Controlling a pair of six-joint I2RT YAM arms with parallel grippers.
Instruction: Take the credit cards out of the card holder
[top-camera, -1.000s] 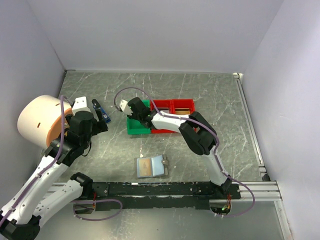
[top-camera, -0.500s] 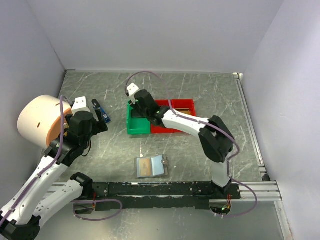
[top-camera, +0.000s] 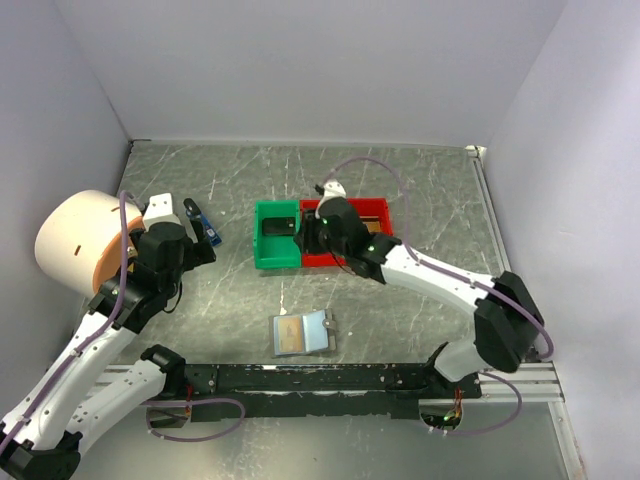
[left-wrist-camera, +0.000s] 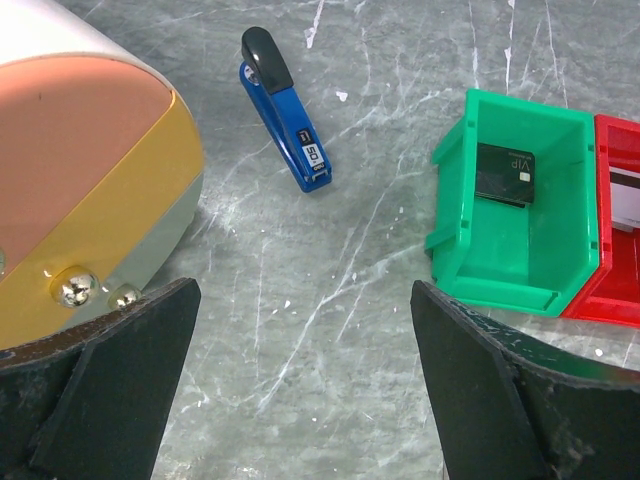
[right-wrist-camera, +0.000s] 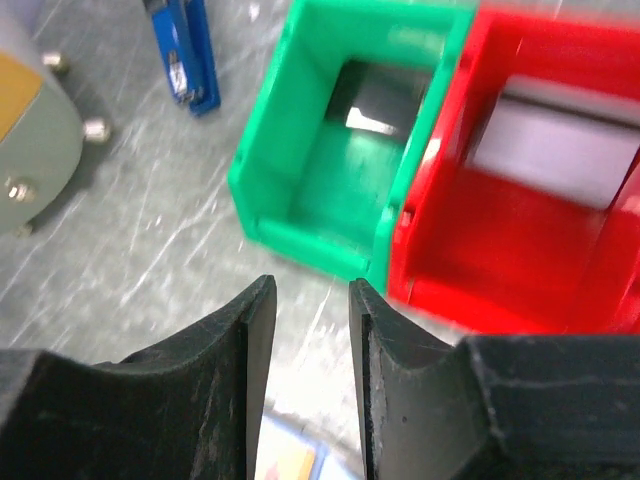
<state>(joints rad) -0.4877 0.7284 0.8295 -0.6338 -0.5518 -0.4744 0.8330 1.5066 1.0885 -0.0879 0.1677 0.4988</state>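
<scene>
The card holder (top-camera: 302, 333) lies open on the table near the front, with a tan card in its left panel. It also shows at the bottom of the right wrist view (right-wrist-camera: 300, 462). A black card (top-camera: 279, 227) lies in the green tray (top-camera: 262, 252), also seen in the left wrist view (left-wrist-camera: 505, 173). A pale card (right-wrist-camera: 555, 150) lies in the red tray (top-camera: 345, 262). My right gripper (top-camera: 312, 240) hovers over the trays' near edge, slightly open and empty (right-wrist-camera: 305, 330). My left gripper (top-camera: 195, 250) is wide open and empty (left-wrist-camera: 300, 400) over bare table.
A blue-and-black stapler (top-camera: 205, 228) lies left of the green tray. A big white-and-orange cylinder (top-camera: 75, 240) stands at the far left, close to my left arm. White walls enclose the table on three sides.
My right arm has swung to the right, from over the green tray to the red tray's near edge. The black card now shows in the green tray. The left arm has not moved.
</scene>
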